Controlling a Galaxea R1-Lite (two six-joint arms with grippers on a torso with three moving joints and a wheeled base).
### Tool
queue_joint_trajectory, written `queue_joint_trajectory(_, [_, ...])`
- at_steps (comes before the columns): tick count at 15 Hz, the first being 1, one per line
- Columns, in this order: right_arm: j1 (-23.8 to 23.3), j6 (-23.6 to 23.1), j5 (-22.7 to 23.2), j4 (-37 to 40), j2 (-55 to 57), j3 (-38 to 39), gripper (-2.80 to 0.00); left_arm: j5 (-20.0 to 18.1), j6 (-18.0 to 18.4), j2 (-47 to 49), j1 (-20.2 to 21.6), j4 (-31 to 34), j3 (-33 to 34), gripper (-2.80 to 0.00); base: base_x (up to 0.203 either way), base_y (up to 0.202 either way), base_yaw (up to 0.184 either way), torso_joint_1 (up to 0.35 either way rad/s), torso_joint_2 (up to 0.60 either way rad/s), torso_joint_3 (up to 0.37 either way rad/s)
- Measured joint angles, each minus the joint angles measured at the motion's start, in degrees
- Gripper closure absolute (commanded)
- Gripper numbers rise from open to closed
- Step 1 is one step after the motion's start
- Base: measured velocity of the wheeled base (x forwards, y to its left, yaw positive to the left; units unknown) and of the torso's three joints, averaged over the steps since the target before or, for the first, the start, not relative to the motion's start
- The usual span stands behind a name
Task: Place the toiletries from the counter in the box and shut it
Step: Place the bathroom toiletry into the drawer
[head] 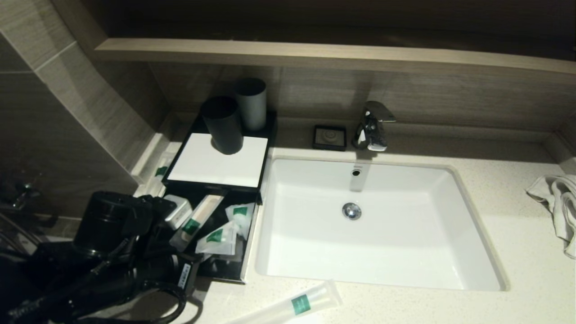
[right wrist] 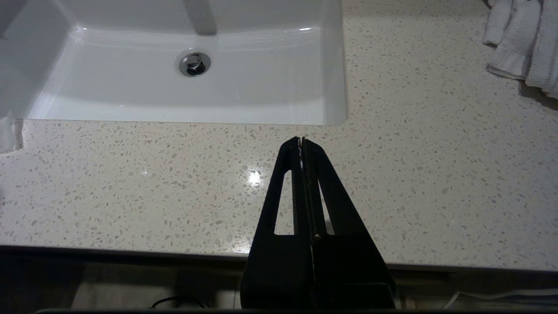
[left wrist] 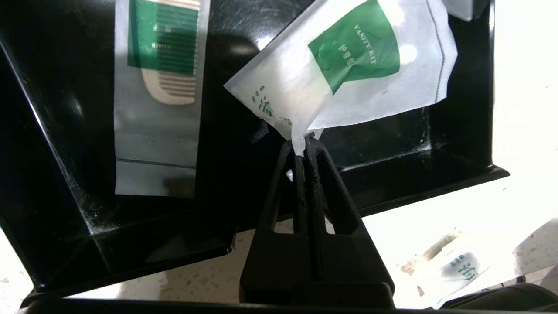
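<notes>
Pale speckled counter surrounds a white basin; at its left end stands the black box with its drawer pulled out. We have the left claw pinched fully closed on the corner of a vanity-kit packet, which hangs over the drawer floor just ahead of the fingertips. A comb packet already lies in the drawer beside it. We judge the step to be depositing: next, open the claw to drop the packet. One long tube remains on the counter. The right claw idles closed and empty above the counter's front edge.
</notes>
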Motion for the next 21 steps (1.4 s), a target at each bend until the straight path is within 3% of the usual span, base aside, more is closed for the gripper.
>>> queue_joint_trajectory(7, [0.0, 0.0, 0.0, 0.0, 0.0, 0.0, 0.00, 0.2, 0.1, -0.5, 0.0, -0.4, 0.3, 0.00, 0.000, 0.000, 0.000, 0.000, 0.00, 0.000])
queue_joint_trajectory(12, [0.0, 0.0, 0.0, 0.0, 0.0, 0.0, 0.00, 0.4, 0.2, -1.4, 0.0, -7.0, 2.8, 0.00, 0.000, 0.000, 0.000, 0.000, 0.00, 0.000])
queue_joint_trajectory(18, [0.0, 0.0, 0.0, 0.0, 0.0, 0.0, 0.00, 0.4, -0.1, -1.4, 0.0, -7.6, 3.5, 0.00, 0.000, 0.000, 0.000, 0.000, 0.00, 0.000])
queue_joint_trajectory(19, [0.0, 0.0, 0.0, 0.0, 0.0, 0.0, 0.00, 0.4, -0.1, -1.3, 0.0, -7.6, 3.7, -2.42, 0.000, 0.000, 0.000, 0.000, 0.00, 0.000])
queue_joint_trajectory(20, [0.0, 0.0, 0.0, 0.0, 0.0, 0.0, 0.00, 0.5, -0.1, -1.3, 0.0, -7.6, 3.9, -2.80, 0.000, 0.000, 0.000, 0.000, 0.00, 0.000])
queue_joint_trajectory(21, [0.0, 0.0, 0.0, 0.0, 0.0, 0.0, 0.00, 0.5, -0.1, -1.3, 0.0, -7.4, 4.2, -2.80, 0.000, 0.000, 0.000, 0.000, 0.00, 0.000])
